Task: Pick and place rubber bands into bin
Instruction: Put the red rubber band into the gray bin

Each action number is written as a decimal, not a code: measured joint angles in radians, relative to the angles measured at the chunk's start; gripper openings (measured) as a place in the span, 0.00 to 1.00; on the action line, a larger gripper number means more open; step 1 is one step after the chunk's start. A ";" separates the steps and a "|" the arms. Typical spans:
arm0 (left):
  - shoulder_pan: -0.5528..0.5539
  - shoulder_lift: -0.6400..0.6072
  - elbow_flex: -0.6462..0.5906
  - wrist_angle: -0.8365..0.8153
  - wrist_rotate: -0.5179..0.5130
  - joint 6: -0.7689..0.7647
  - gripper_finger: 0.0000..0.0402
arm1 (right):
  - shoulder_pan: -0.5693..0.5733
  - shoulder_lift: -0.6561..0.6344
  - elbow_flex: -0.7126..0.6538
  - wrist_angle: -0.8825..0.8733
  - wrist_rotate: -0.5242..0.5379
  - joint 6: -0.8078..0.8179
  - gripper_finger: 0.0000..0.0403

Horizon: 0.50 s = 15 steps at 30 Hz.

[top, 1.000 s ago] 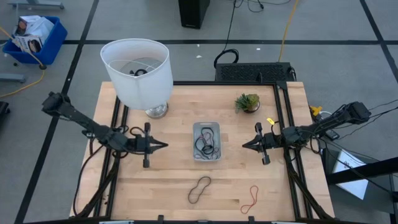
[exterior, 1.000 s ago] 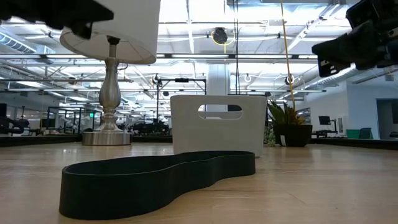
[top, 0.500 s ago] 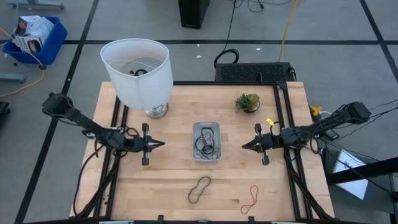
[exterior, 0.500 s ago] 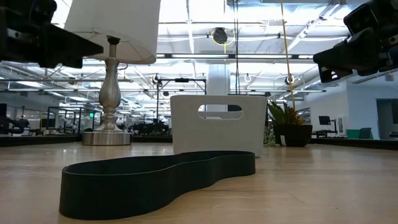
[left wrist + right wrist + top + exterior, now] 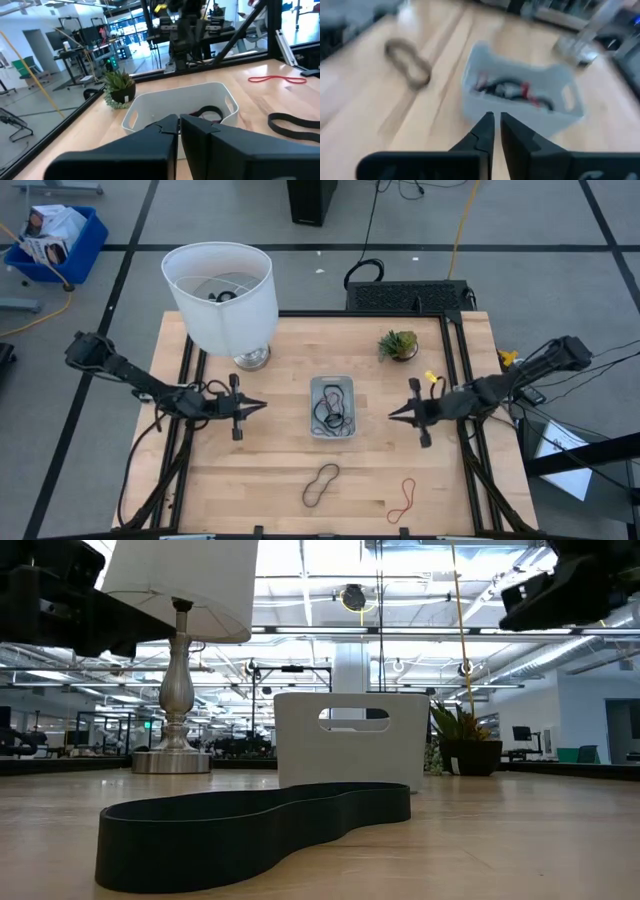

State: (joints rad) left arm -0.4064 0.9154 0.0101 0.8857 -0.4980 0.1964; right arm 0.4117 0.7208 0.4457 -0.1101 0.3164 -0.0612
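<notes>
The pale grey bin [image 5: 313, 410] stands at the table's middle with several black and red rubber bands [image 5: 333, 408] inside. A black rubber band [image 5: 321, 484] and a red rubber band [image 5: 402, 500] lie flat on the table near its front edge. My left gripper [image 5: 263, 407] hovers left of the bin, shut and empty, pointing at it. My right gripper [image 5: 391, 416] hovers right of the bin, shut and empty, also pointing at it. The left wrist view shows the bin [image 5: 150, 107], the red band [image 5: 277, 79] and the black band [image 5: 295, 122]. The right wrist view shows the bin [image 5: 520, 117].
A table lamp with a white shade [image 5: 222, 295] stands at the far left of the table. A small potted plant [image 5: 398, 344] stands at the far right. Bare wood lies between the bin and the loose bands. The black band [image 5: 250, 825] fills the low view's foreground.
My right gripper has risen a little beside the bin and stays shut. My left gripper has come down a little on the bin's left and stays shut. The bands and the bin have not moved.
</notes>
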 joint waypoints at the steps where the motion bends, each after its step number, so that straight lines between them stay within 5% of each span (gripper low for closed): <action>1: 0.004 0.000 0.000 -0.002 0.000 -0.004 0.05 | 0.017 0.031 0.050 -0.067 0.001 0.009 0.08; 6: 0.012 0.000 0.000 -0.009 0.000 -0.023 0.01 | 0.096 0.165 0.234 -0.235 -0.072 0.117 0.14; 15: 0.014 0.000 0.000 -0.039 -0.007 -0.074 0.09 | 0.237 0.438 0.278 -0.276 -0.241 0.367 0.34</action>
State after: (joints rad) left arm -0.3920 0.9154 0.0101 0.8467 -0.5050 0.1226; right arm 0.6488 1.1586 0.7238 -0.3862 0.0752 0.3054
